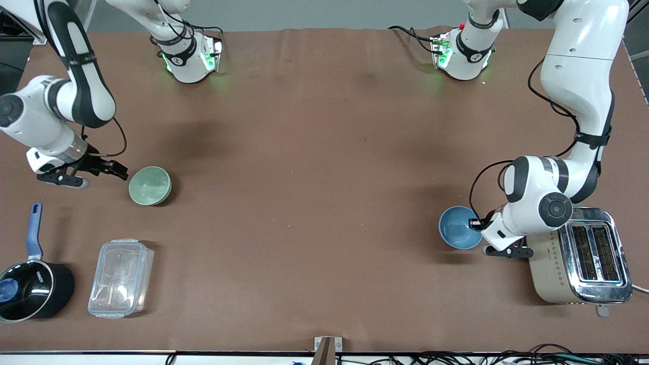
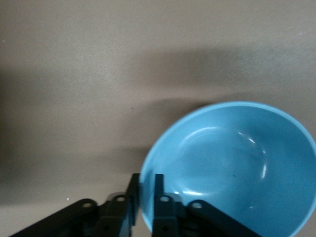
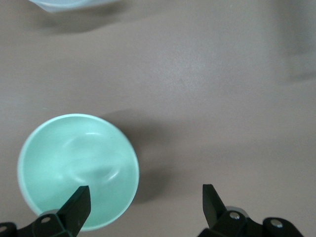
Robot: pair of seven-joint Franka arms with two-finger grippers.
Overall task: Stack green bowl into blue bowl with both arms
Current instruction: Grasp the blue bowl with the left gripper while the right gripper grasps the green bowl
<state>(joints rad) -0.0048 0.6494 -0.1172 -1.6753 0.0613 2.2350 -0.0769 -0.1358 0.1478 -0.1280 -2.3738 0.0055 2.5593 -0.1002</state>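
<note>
The green bowl [image 1: 150, 185] stands upright on the brown table toward the right arm's end. My right gripper [image 1: 117, 171] is open beside it, close to its rim. In the right wrist view one fingertip [image 3: 79, 200] lies over the green bowl [image 3: 78, 168] and the other over bare table; the right gripper [image 3: 145, 202] holds nothing. The blue bowl [image 1: 459, 228] is toward the left arm's end, beside the toaster. My left gripper [image 1: 475, 223] is closing on its rim. In the left wrist view the left gripper [image 2: 145, 190] is closing on the rim of the blue bowl [image 2: 232, 168], one finger inside, one outside.
A silver and beige toaster [image 1: 583, 258] stands beside the blue bowl, under the left arm's elbow. A clear plastic container [image 1: 120, 278] and a black saucepan with a blue handle [image 1: 30, 284] lie nearer the front camera than the green bowl.
</note>
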